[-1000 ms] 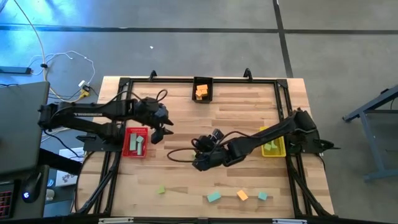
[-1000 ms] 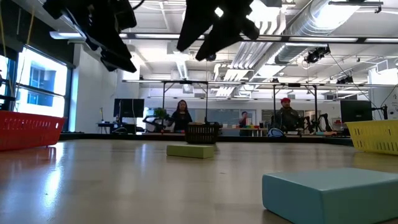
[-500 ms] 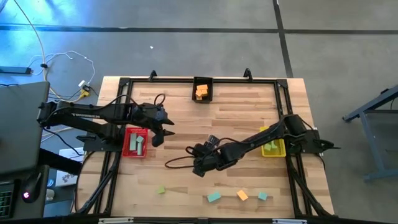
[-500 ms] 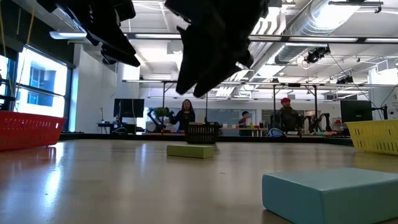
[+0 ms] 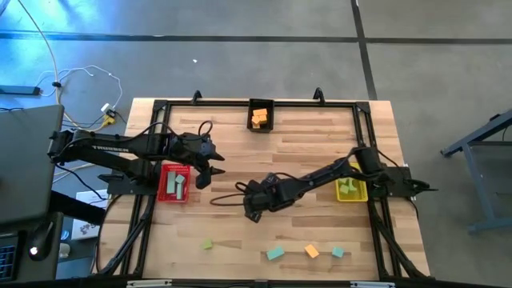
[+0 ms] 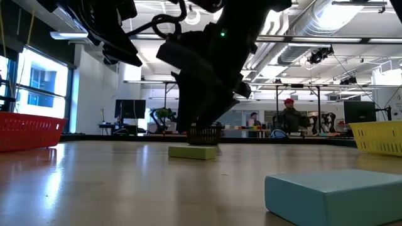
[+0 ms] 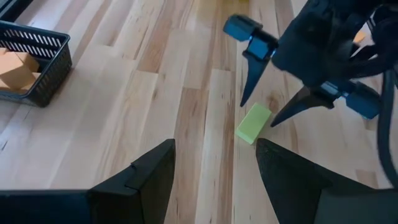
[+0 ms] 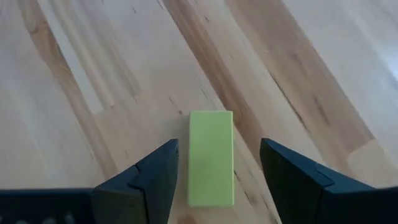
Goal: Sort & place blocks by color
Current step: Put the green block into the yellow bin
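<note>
A yellow-green block (image 8: 211,157) lies flat on the wooden table, near its middle. My right gripper (image 8: 216,149) is open just above it, slanting down, with one finger on either side of the block and a gap on each side. The left wrist view shows the same block (image 7: 253,122) between those fingers, and the low view shows it (image 6: 192,152) under the dark gripper. In the high view the right gripper (image 5: 251,211) hides it. My left gripper (image 5: 202,176) hangs open and empty beside the red bin (image 5: 177,182).
A black bin (image 5: 261,115) with orange blocks stands at the far edge and a yellow bin (image 5: 350,184) with green blocks at the right. Near the front edge lie a yellow-green block (image 5: 207,244), two teal blocks (image 5: 275,254), (image 5: 338,252) and an orange block (image 5: 312,251).
My right gripper has sunk toward the table, tipping further down, until its open fingers stand on either side of the yellow-green block. The block has not moved.
</note>
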Controlling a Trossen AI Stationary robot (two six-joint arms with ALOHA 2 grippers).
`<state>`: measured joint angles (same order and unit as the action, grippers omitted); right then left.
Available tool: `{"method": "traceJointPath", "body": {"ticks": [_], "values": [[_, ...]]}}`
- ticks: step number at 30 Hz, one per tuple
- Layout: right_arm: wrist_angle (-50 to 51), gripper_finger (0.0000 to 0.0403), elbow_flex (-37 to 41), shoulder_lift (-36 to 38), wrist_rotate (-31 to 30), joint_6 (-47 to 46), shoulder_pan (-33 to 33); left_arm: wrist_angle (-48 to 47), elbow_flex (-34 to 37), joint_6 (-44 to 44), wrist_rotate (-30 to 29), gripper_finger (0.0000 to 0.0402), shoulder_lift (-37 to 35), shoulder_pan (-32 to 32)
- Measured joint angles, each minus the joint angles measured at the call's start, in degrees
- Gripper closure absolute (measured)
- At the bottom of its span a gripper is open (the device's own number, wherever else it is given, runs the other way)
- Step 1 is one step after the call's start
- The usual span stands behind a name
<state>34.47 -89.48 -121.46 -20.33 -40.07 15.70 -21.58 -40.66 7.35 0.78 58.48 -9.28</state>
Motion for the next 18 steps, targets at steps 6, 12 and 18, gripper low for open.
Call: {"method": "traceJointPath", "body": {"ticks": [6, 12, 18], "values": [[-1.10, 0.0190, 0.01, -2.37, 1.22, -0.01, -0.10, 0.01, 0.00, 0.00, 0.00, 0.0192, 0.00, 0.00], [-1.71, 0.0190, -0.04, -4.75, 1.28, -1.15, -0.04, 0.08, 0.00, 0.00, 0.02, 0.0192, 0.00, 0.00], [-1.12, 0.0221, -0.23, -5.27, 2.03, -4.44, 0.08, 0.03, 0.00, -0.01, 0.02, 0.0192, 0.00, 0.00]]}}
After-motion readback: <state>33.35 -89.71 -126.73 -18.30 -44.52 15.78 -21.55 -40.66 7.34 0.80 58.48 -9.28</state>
